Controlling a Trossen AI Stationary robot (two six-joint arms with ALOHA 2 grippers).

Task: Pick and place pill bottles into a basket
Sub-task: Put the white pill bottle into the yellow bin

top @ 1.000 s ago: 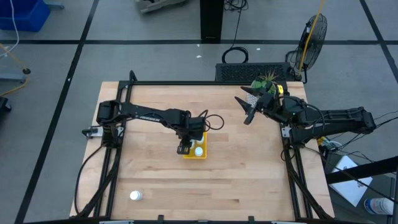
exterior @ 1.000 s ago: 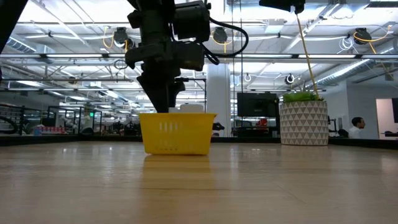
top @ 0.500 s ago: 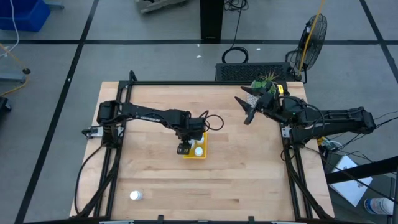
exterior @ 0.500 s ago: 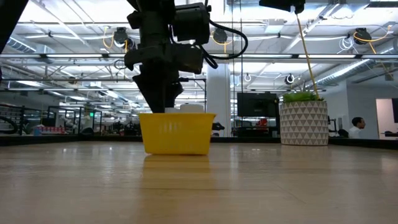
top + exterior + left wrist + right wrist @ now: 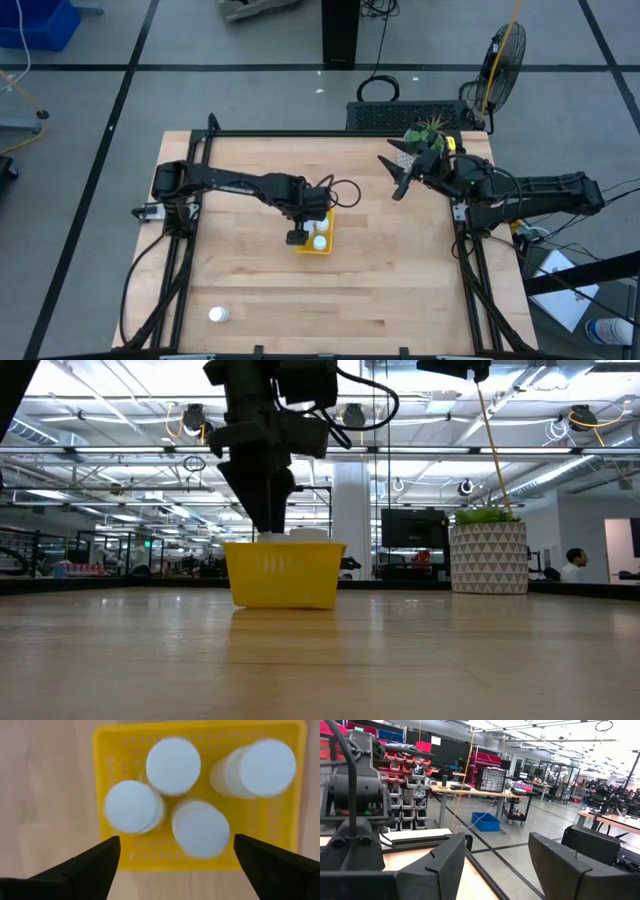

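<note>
4 of 5 pill bottles sit upright in the basket, white caps up per the left wrist view. The basket sits near the middle of the desk, slightly toward the back edge

One pill bottle left, alone near the front-left corner of the desk, well apart from the basket

Left gripper hovers over the basket's left side, jaws spread wide, nothing held. In the wrist view, fingers straddle the basket from above, so I'd say it has released the fourth

Right gripper parked off near the back-right corner, beside the plant pot, jaws apart, empty

Remaining, as I read it: left arm goes to the front-left corner, grabs the last bottle, drops it in the free slot. Roughly 80% done
</note>
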